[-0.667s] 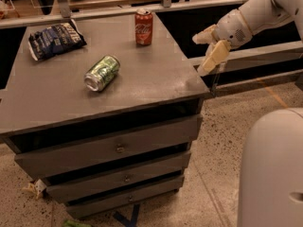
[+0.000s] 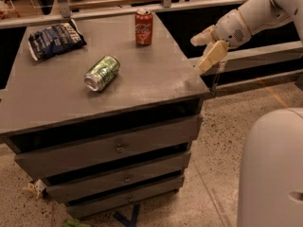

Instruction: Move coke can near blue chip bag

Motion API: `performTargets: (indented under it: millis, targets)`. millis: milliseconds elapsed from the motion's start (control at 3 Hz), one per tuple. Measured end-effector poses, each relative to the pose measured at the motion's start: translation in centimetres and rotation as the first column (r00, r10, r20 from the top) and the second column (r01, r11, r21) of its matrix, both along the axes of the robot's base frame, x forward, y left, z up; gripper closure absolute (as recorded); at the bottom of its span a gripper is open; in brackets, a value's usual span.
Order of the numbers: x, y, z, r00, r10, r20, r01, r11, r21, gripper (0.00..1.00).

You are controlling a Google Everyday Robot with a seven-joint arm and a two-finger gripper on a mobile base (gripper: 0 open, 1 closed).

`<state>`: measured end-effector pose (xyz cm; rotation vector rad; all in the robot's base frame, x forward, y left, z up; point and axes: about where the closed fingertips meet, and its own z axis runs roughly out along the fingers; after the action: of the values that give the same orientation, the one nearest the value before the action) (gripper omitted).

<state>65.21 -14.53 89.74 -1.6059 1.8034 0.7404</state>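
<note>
Tool point(image 2: 206, 48), spread open and empty, hangs just off the desk's point(image 2: 156, 79) right edge, barely nearer than 0.7 s ago; coke can point(image 2: 144, 27) is unmoved, upright at the back edge, well apart from the chip bag point(image 2: 56, 39) back-left, green can point(image 2: 102, 73) lying between, so the reach is only starting.

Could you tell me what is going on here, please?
The robot's claw hangs open and empty beside the table's right edge. The coke can stands upright and untouched at the back of the table. The chip bag lies at the back left, well apart from it. A green can lies on its side nearer the front.
</note>
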Motion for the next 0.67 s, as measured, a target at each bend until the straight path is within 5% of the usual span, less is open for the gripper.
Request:
performTargets:
  millis: [667]
  targets:
    - [0.78,0.59,-0.31,0.9999,-0.01,0.009,0.01,1.0,0.007,0.62]
